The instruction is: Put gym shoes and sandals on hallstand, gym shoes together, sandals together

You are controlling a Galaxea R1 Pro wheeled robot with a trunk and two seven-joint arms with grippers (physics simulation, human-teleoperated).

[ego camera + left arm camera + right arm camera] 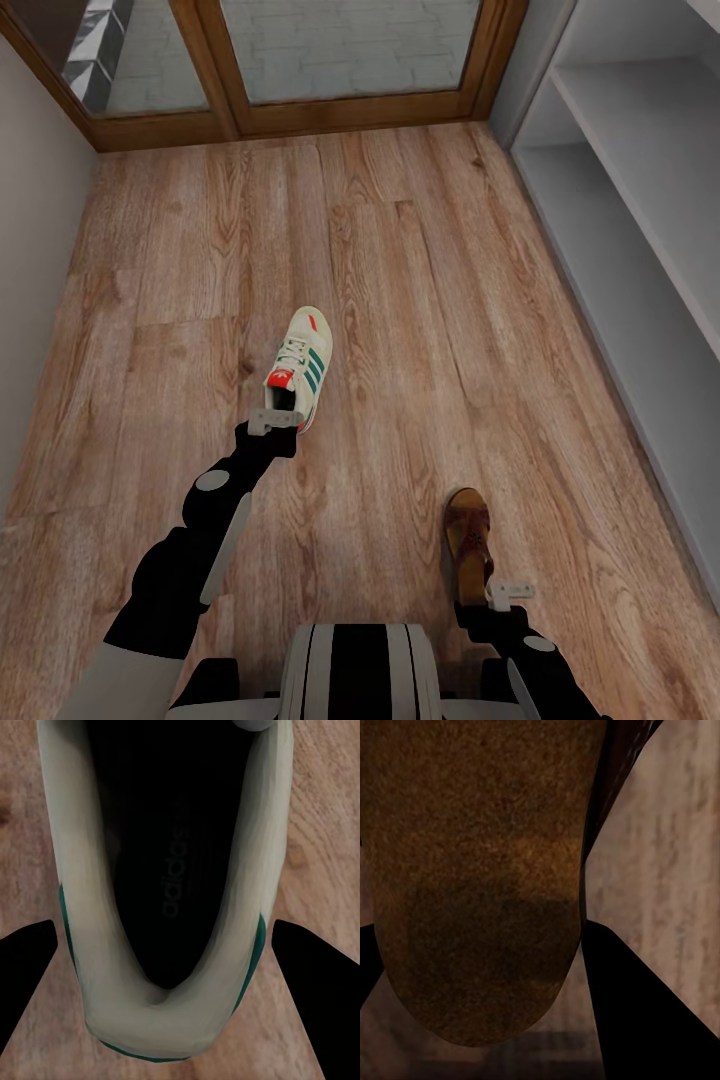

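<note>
Two shoes are seen on the corridor floor, each met by a pincer at its heel. At the left, the left pincer is spread around the heel of the gym shoe, one finger showing on each side of it in the left wrist view. Further right, the right pincer is set at the heel of the sandal; whether it is pinching cannot be told. Against the right wall the hallstand is seen, its shelves bare.
</note>
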